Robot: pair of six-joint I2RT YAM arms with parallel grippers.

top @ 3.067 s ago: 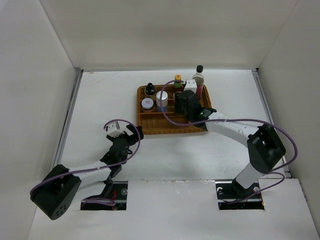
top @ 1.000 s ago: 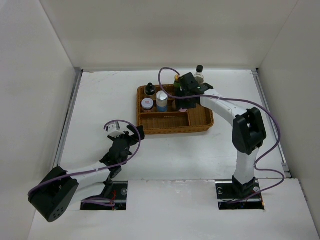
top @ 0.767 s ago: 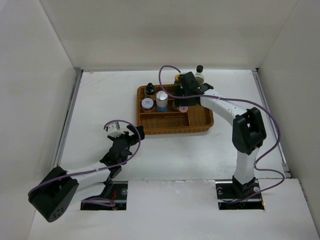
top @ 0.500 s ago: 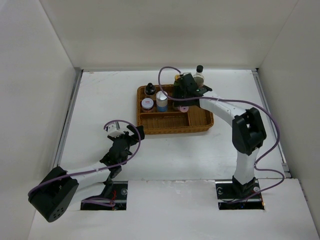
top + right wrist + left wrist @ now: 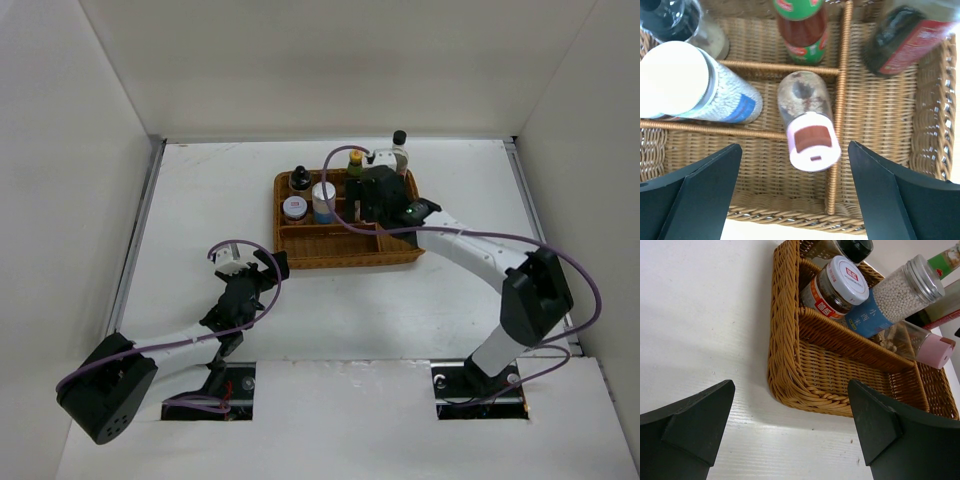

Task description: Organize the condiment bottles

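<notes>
A second before, the right gripper (image 5: 794,150) had been above the brown wicker tray (image 5: 935,125), part open and not holding the pink-lidded shaker (image 5: 807,120). By this moment it had opened further, its fingers spread wide with nothing between them, and the shaker lay tipped over in the tray. That left the last container still to be set upright. The shaker sat in a middle compartment against the long divider, just beside the blue-white cylinder (image 5: 705,92) and in front of the yellow-capped red-green bottle (image 5: 801,30). The tall dark-sauce bottle (image 5: 900,42) stood across the divider in the right-hand compartment, and the squat black-capped bottle (image 5: 670,20) and white-lidded jar (image 5: 837,285) were at the tray's left end. The shaker lay directly below the right gripper, centred between the open fingers and clear of both; it was not standing upright. The left gripper (image 5: 790,390), also spread and empty, hung over the counter (image 5: 350,310) well short of the tray's near corner. Even with all six in the tray, the task was not yet done.
</notes>
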